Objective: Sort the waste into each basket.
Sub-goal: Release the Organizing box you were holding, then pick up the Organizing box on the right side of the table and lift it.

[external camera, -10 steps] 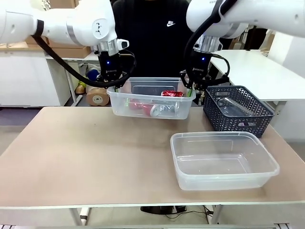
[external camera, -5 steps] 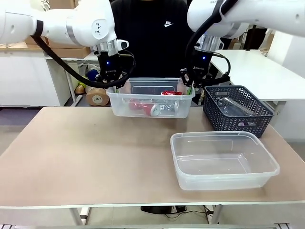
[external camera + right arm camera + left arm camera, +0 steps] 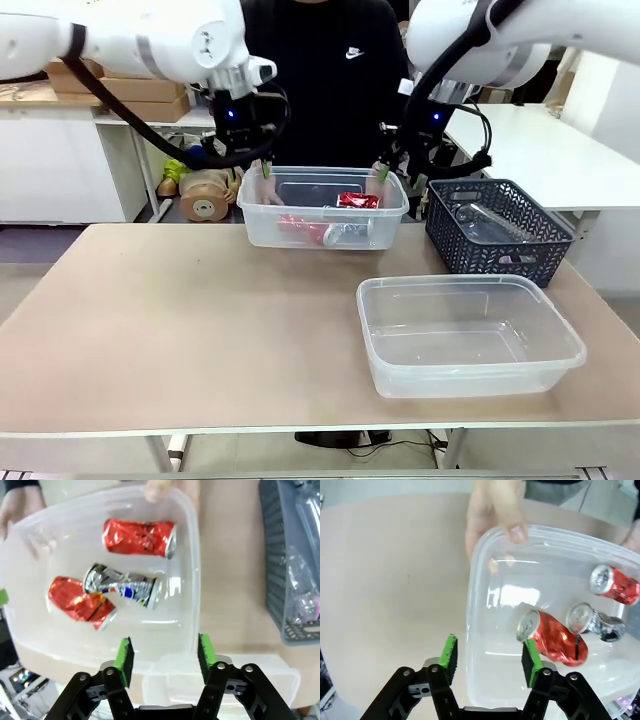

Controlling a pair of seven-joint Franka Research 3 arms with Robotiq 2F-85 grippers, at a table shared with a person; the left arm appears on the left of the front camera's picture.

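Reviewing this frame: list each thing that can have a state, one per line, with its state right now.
Far clear tub: held at both ends by the person's hands; holds crushed cans.
Crushed cans: three, lying on their sides.
Near clear tub: on table, empty.
Dark lattice basket: on table, holds clear plastic.
Left gripper: open, above the far tub's rim, gripping nothing.
Right gripper: open, above that tub's other end.

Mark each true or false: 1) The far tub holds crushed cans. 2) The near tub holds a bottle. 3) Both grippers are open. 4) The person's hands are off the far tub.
1) True: the far tub holds crushed cans.
2) False: the near tub is empty.
3) True: left gripper and right gripper are open, each straddling the tub's rim.
4) False: the person's hand grips its rim.
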